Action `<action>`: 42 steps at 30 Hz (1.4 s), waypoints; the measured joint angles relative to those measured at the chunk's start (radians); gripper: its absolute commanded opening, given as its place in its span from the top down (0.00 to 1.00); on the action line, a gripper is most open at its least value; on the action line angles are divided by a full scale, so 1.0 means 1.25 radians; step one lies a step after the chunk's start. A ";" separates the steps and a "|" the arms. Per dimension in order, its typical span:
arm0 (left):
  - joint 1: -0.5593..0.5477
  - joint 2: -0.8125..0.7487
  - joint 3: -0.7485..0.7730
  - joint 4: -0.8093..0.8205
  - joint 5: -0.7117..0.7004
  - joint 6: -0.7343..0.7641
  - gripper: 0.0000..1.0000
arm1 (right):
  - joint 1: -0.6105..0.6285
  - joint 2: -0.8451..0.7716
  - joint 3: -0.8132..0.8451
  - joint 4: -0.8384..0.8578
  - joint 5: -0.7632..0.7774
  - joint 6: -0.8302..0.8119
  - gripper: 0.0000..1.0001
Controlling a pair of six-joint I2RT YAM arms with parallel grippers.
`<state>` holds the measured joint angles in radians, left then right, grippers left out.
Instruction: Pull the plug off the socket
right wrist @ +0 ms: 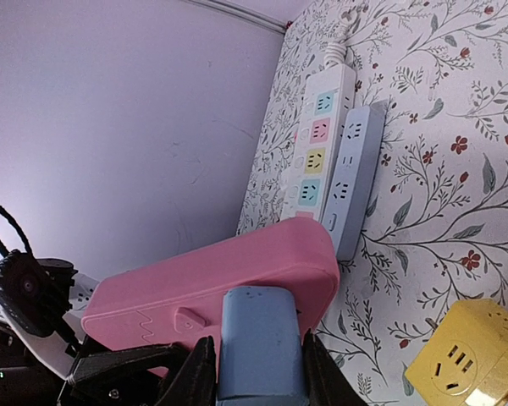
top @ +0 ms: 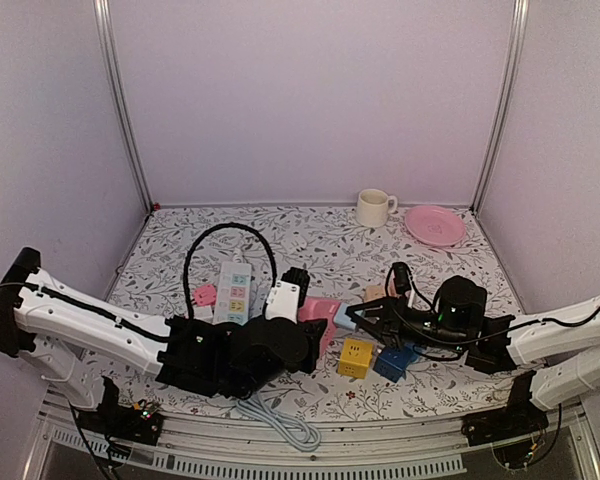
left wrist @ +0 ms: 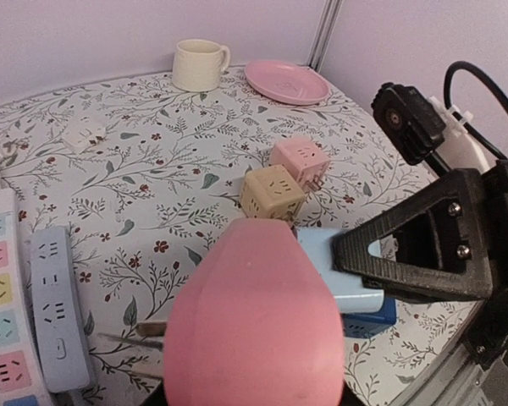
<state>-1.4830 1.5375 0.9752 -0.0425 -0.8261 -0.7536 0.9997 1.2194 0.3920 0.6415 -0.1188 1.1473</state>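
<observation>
The socket is a pink power strip (top: 321, 310), lifted off the table in the middle. My left gripper (top: 302, 335) is shut on it; in the left wrist view the socket (left wrist: 254, 326) fills the lower frame and hides my own fingers. A light blue plug (right wrist: 261, 334) sits against the socket's face (right wrist: 229, 279) with no gap showing. My right gripper (right wrist: 261, 376) is shut on the plug, one black finger on each side. From the left wrist view, the plug (left wrist: 334, 266) sticks out to the right, with the right gripper's fingers (left wrist: 415, 254) on it.
A white strip with coloured outlets (top: 233, 290) and a grey-blue strip (left wrist: 57, 317) lie at the left. A yellow cube (top: 355, 357) and a dark blue cube (top: 392, 362) lie under the grippers. Pink (left wrist: 299, 161) and beige (left wrist: 272, 193) cubes, a mug (top: 374, 208) and a pink plate (top: 435, 225) sit further back.
</observation>
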 measured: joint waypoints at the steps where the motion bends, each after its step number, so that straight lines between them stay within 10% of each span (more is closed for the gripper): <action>1: 0.000 0.007 0.009 -0.009 -0.003 -0.001 1.00 | -0.002 -0.003 -0.003 0.000 0.000 0.000 0.96; 19: -0.007 0.059 0.088 -0.089 -0.014 -0.067 1.00 | -0.033 -0.058 -0.033 -0.024 -0.026 0.000 0.96; 42: 0.036 0.037 -0.006 0.117 0.078 0.129 1.00 | -0.070 -0.091 -0.048 -0.049 -0.069 -0.035 0.96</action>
<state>-1.4384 1.5833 0.9676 0.1043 -0.7280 -0.5922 0.9115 1.1057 0.3325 0.5800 -0.2047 1.1034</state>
